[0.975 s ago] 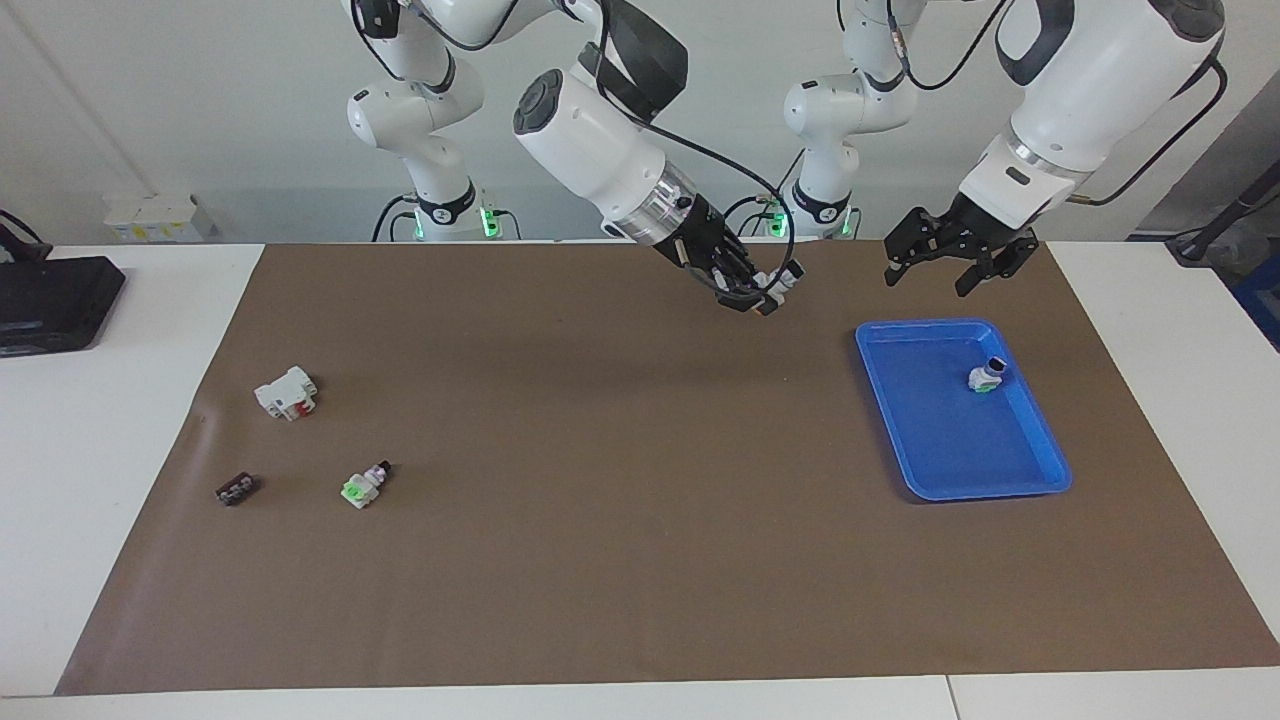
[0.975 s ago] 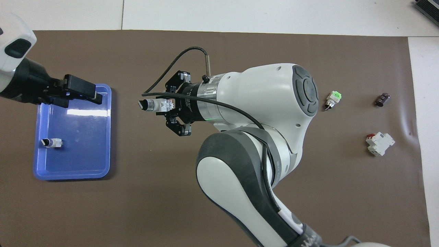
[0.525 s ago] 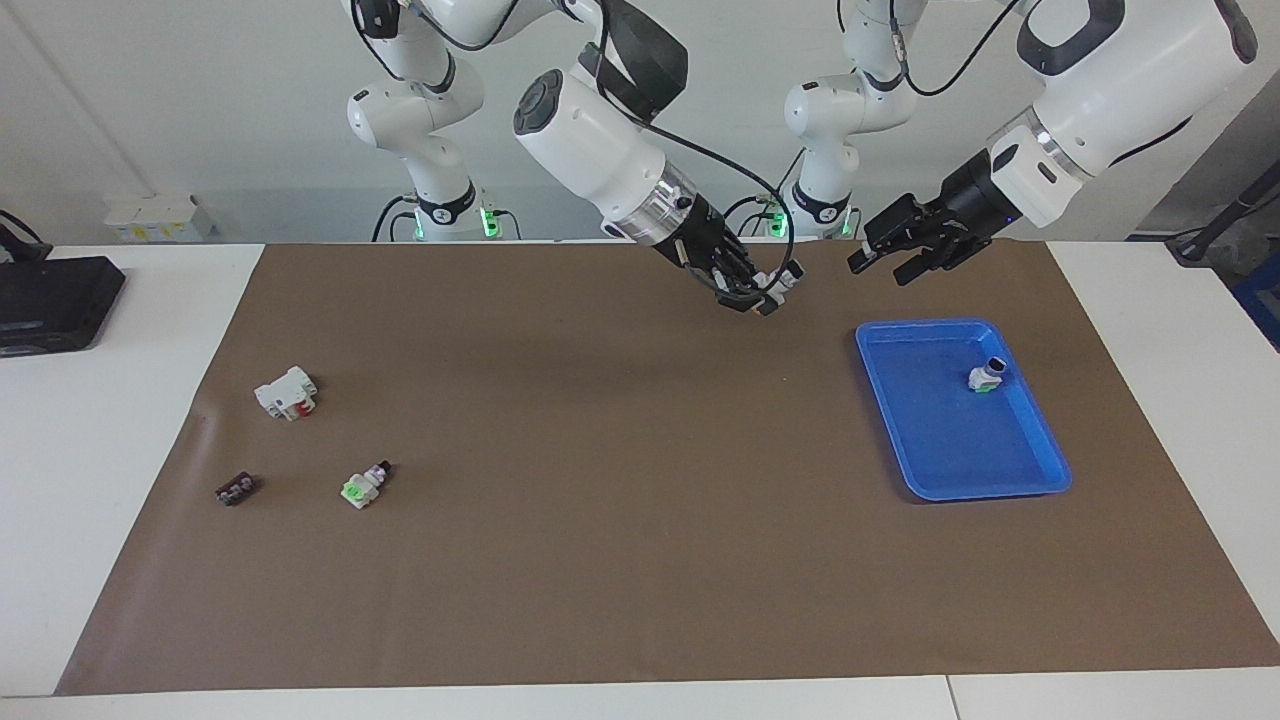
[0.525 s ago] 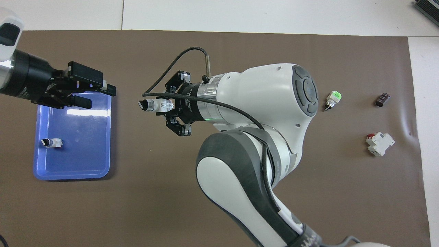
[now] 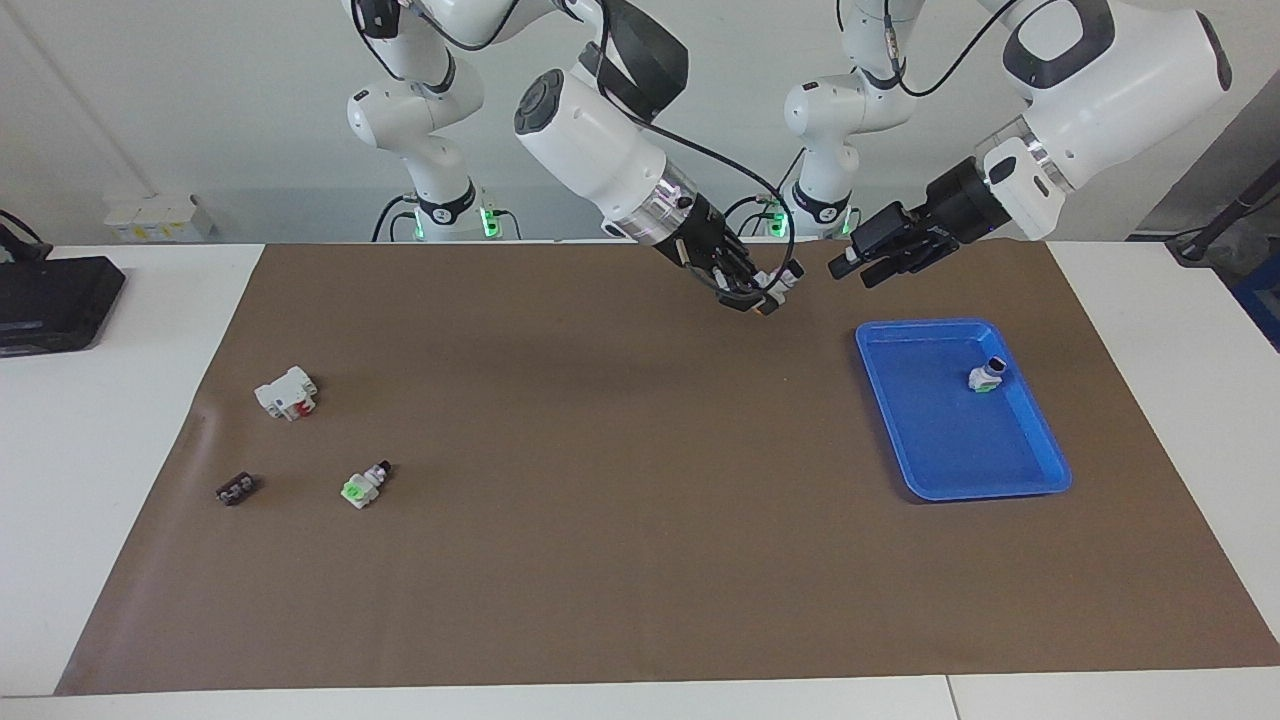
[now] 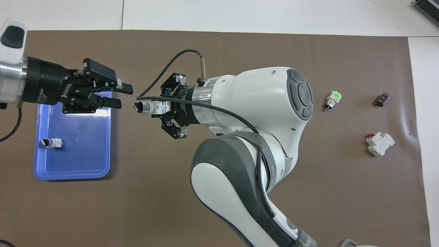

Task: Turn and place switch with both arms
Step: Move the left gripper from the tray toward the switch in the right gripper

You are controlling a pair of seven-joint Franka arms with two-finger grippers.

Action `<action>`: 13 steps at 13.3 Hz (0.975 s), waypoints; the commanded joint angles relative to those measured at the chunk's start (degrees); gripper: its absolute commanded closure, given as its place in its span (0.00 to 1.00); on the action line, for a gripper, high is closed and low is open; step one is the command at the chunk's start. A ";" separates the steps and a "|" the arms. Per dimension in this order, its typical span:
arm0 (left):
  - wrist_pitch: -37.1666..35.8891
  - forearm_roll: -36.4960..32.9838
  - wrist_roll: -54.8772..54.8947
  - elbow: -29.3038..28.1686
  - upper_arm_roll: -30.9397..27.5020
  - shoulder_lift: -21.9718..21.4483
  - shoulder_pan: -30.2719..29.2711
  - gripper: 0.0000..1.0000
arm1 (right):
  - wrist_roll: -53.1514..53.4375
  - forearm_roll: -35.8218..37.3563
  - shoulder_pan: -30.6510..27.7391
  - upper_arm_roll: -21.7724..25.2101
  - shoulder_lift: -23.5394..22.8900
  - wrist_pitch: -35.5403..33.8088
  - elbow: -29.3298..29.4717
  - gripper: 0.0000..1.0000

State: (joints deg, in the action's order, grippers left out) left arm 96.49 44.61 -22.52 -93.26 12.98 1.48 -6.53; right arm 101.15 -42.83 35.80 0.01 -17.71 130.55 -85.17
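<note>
My arms (image 5: pixel 600 150) have glossy white plastic shells with matt dark grey caps and shiny silver metal wrists. My left gripper (image 6: pixel 118 96) and my right gripper (image 6: pixel 164 108) are matt black. The switch (image 6: pixel 151 107) looks like white plastic with a black knob. The tray (image 5: pixel 935 470) is smooth, glossy blue plastic. The brown mat (image 5: pixel 600 520) is matt, like paper.

A blue tray (image 5: pixel 1040 470) lies on the brown mat (image 5: pixel 620 560) with a green-faced switch (image 5: pixel 985 377) in it. Well apart from the tray, toward the right arm's end, lie another green-faced switch (image 5: pixel 364 484), a white block with red parts (image 5: pixel 286 392) and a small dark part (image 5: pixel 236 489).
</note>
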 commanded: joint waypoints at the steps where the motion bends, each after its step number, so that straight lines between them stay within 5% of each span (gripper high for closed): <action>1: 1.77 2.50 -0.60 -1.84 -0.06 -1.65 -0.42 0.50 | 1.68 0.73 0.14 0.08 -0.14 0.49 0.62 1.00; 5: 0.80 2.77 0.28 -2.01 -0.14 -1.82 -0.42 0.63 | 1.68 0.73 0.06 0.08 -0.14 0.49 0.62 1.00; 13: -0.42 2.59 0.28 -3.42 0.20 -2.44 0.37 0.68 | 1.60 0.90 0.06 0.08 -0.14 0.49 0.53 1.00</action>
State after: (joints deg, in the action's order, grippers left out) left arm 96.21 46.29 -22.64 -94.31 13.28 1.20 -6.34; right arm 101.17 -42.83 35.80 0.06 -17.71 130.56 -85.17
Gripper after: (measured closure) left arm 0.683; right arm 0.670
